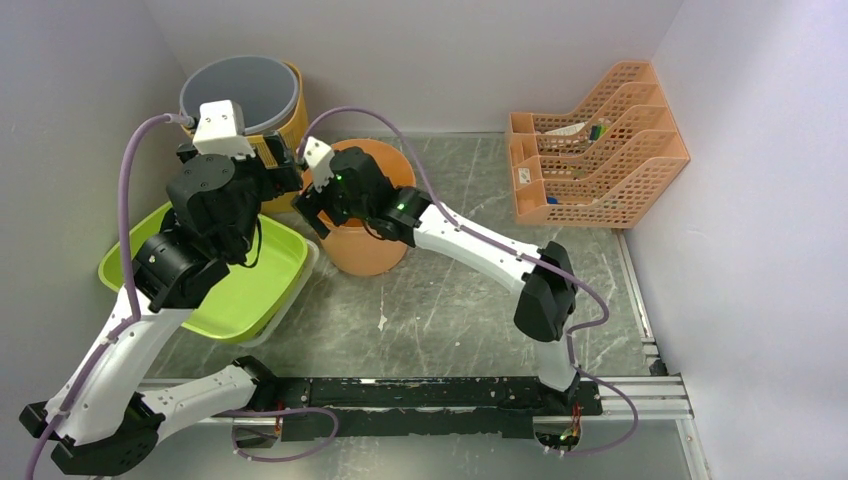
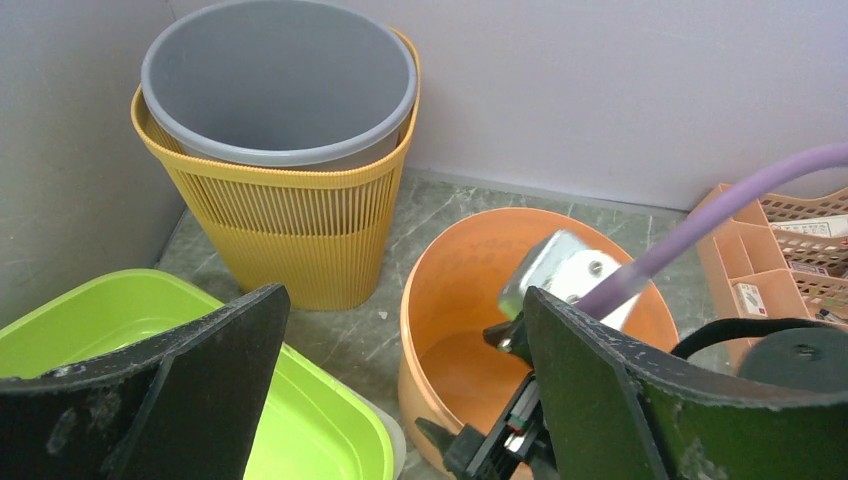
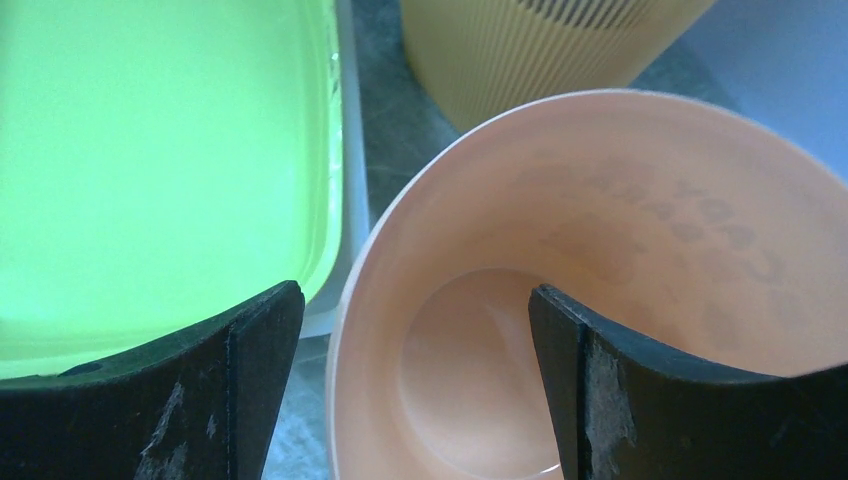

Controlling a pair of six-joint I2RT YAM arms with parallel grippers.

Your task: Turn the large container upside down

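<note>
While the orange bucket (image 1: 365, 255) stood upright on the table (image 1: 450, 300), just beside the green tub (image 1: 250, 290), the R gripper (image 3: 412, 295) hung w/ jaws open astride its rim; L gripper (image 2: 405, 295), jaws open wide, hovered above both.

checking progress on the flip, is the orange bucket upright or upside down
Upright: the orange bucket stands on its base, mouth up, empty inside showing in both wrist views.
</note>
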